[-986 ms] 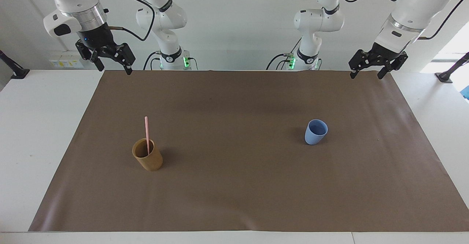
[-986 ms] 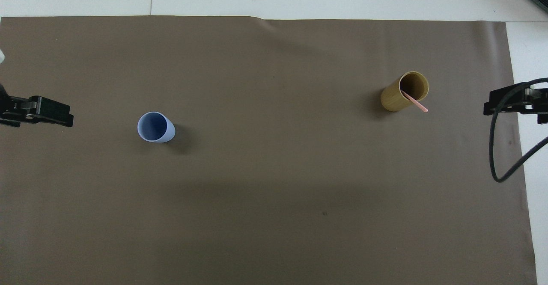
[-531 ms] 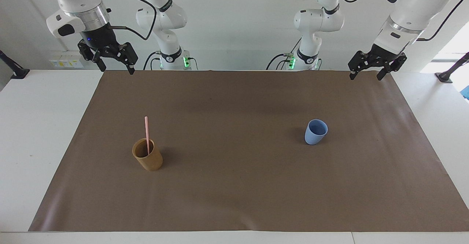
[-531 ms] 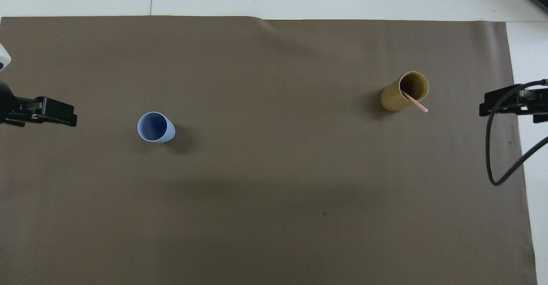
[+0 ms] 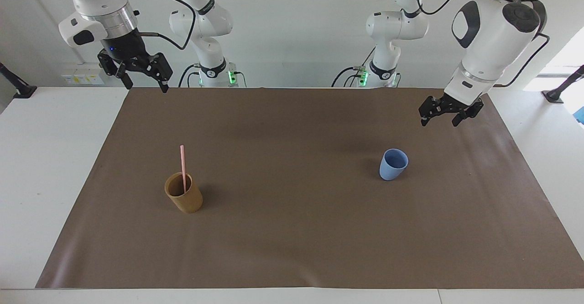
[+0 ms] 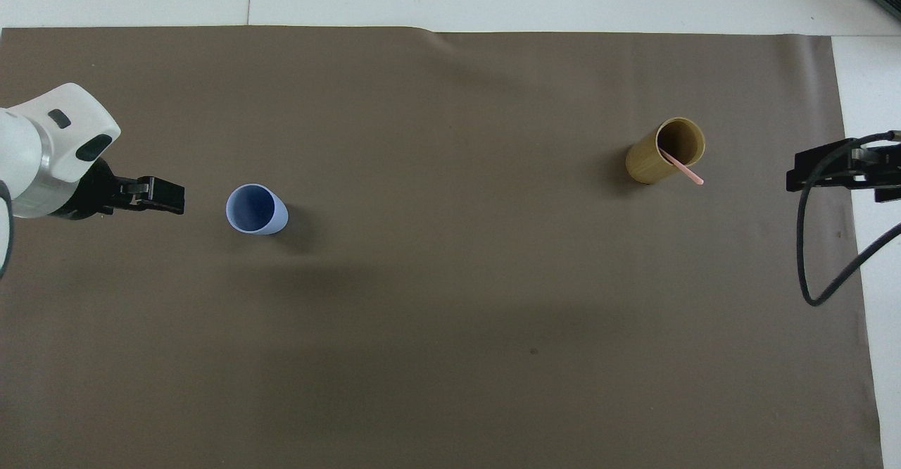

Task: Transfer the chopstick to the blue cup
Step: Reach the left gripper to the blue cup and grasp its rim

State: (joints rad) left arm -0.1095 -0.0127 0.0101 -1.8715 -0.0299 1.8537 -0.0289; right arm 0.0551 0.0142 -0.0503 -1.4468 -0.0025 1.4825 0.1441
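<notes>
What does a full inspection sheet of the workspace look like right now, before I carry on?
Surface: white table under a brown mat, a slight ripple at its edge farthest from the robots.
Job's things: chopstick leaning in the tan cup; blue cup upright, holding nothing, toward the left arm's end.
Clutter: a dark ridged object at the table's corner, off the mat.
Grippers: left gripper open, in the air over the mat near the blue cup; right gripper open, waiting over the mat's corner.
Cables: black cable looping from the right arm.
Surroundings: white wall, wall sockets.
</notes>
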